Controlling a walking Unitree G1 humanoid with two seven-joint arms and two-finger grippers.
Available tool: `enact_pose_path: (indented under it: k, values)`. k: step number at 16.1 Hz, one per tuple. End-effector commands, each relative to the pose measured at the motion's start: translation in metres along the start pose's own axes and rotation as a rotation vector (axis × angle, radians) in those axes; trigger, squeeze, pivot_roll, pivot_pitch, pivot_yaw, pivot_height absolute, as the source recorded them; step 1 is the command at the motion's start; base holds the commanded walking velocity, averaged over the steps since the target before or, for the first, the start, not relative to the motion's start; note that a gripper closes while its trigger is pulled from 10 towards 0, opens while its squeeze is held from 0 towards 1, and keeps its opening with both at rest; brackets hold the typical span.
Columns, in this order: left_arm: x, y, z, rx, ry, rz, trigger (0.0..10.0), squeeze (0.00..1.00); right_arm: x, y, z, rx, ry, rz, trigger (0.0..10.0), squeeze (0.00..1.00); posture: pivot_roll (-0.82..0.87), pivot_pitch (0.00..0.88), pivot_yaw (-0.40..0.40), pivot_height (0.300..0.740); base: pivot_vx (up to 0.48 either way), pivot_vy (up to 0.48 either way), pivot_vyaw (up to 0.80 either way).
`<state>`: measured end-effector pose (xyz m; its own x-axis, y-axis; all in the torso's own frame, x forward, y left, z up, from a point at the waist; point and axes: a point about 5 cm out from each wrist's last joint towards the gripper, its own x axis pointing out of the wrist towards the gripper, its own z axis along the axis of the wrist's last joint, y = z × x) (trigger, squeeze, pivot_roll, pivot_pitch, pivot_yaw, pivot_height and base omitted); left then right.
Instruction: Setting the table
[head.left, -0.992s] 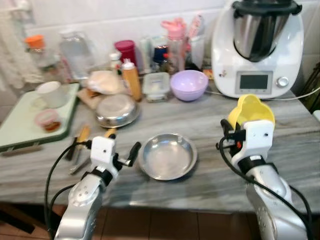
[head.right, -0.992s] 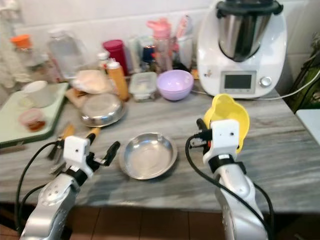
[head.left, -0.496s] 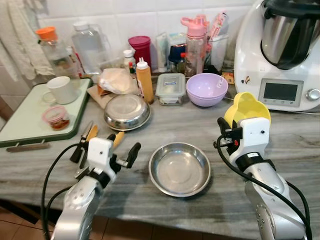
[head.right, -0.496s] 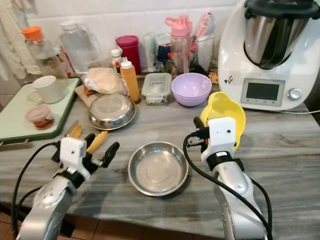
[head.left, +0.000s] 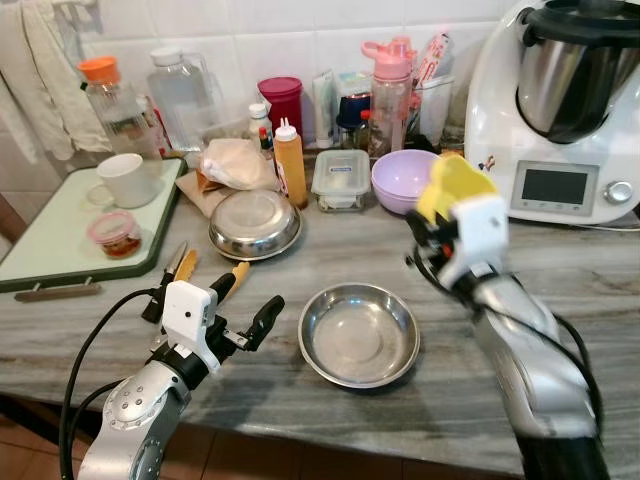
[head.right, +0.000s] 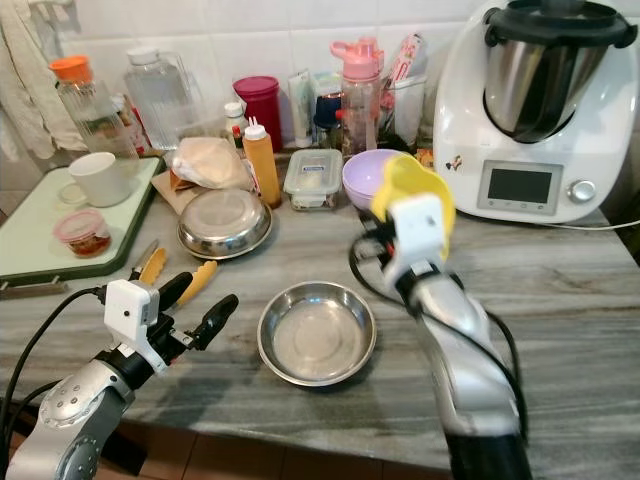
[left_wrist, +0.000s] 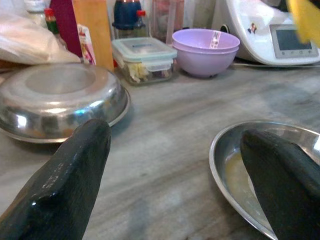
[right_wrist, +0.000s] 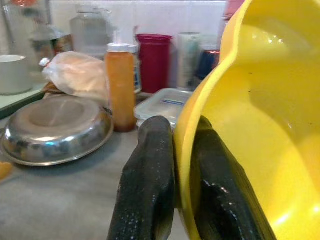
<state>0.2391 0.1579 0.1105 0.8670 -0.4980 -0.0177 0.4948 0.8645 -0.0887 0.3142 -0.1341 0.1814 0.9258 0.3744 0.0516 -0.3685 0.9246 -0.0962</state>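
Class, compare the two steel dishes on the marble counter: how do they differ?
The steel dish near the counter's front edge sits right way up, hollow showing; the steel dish farther back lies upside down, domed base uppermost. The front one stands alone between the arms; the back one sits beside an orange sauce bottle. Both are round, shiny metal.

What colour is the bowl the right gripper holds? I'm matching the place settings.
Yellow bowl, pinched at its rim by the right gripper; clearest in the right wrist view.
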Motion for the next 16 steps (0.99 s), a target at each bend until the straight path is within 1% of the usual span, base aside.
enact_pose_path:
  k: [1, 2, 3, 4, 7, 8, 9, 10, 12, 13, 16]
  values:
    - [-0.002, 0.000, 0.005, 0.017, 0.001, -0.004, 10.0, 0.00, 0.013, 0.012, 0.000, -0.015, 0.000, 0.081, 10.0, 0.00, -0.03, 0.029, 0.080, 0.740, 0.000, 0.000, 0.00]
    - [-0.004, -0.001, 0.006, 0.017, 0.006, -0.006, 10.0, 0.00, 0.020, 0.016, 0.001, -0.020, -0.004, 0.108, 10.0, 0.00, -0.02, 0.034, 0.079, 0.740, 0.000, 0.000, 0.00]
    - [-0.006, -0.003, 0.006, 0.018, 0.012, -0.005, 10.0, 0.00, 0.027, 0.021, 0.000, 0.008, 0.005, 0.149, 10.0, 0.00, -0.01, 0.037, 0.076, 0.740, 0.000, 0.000, 0.00]
    - [-0.010, -0.004, 0.006, 0.023, 0.022, 0.005, 10.0, 0.00, 0.037, 0.031, -0.006, 0.016, 0.034, 0.210, 10.0, 0.00, 0.02, 0.038, 0.071, 0.740, 0.000, 0.000, 0.00]
    - [-0.016, -0.004, 0.008, 0.028, 0.027, 0.028, 10.0, 0.00, 0.046, 0.044, -0.011, 0.027, 0.047, 0.283, 10.0, 0.00, 0.06, 0.038, 0.063, 0.740, 0.000, 0.000, 0.00]
    - [-0.017, -0.005, 0.009, 0.025, 0.027, 0.027, 10.0, 0.00, 0.048, 0.049, -0.014, 0.022, 0.053, 0.320, 10.0, 0.00, 0.06, 0.038, 0.063, 0.740, 0.000, 0.000, 0.00]
    - [-0.019, -0.007, 0.009, 0.004, 0.041, 0.005, 10.0, 0.00, 0.050, 0.054, -0.017, 0.021, 0.058, 0.355, 10.0, 0.00, 0.08, 0.038, 0.057, 0.740, 0.000, 0.000, 0.00]
    - [-0.021, -0.012, 0.007, -0.043, 0.060, -0.029, 10.0, 0.00, 0.051, 0.059, -0.019, 0.023, 0.057, 0.394, 10.0, 0.00, 0.08, 0.038, 0.057, 0.740, 0.000, 0.000, 0.00]
    - [-0.021, -0.014, 0.007, -0.039, 0.071, -0.050, 10.0, 0.00, 0.053, 0.064, -0.023, 0.021, 0.073, 0.408, 10.0, 0.00, 0.08, 0.032, 0.055, 0.740, 0.000, 0.000, 0.00]
    - [-0.021, -0.014, 0.008, -0.034, 0.070, -0.049, 10.0, 0.00, 0.053, 0.067, -0.028, 0.009, 0.100, 0.426, 10.0, 0.00, 0.08, 0.032, 0.055, 0.740, 0.000, 0.000, 0.00]
    - [-0.019, -0.014, 0.004, -0.034, 0.090, -0.056, 10.0, 0.00, 0.050, 0.074, -0.041, 0.022, 0.135, 0.480, 10.0, 0.00, 0.07, 0.025, 0.055, 0.740, 0.000, 0.000, 0.00]
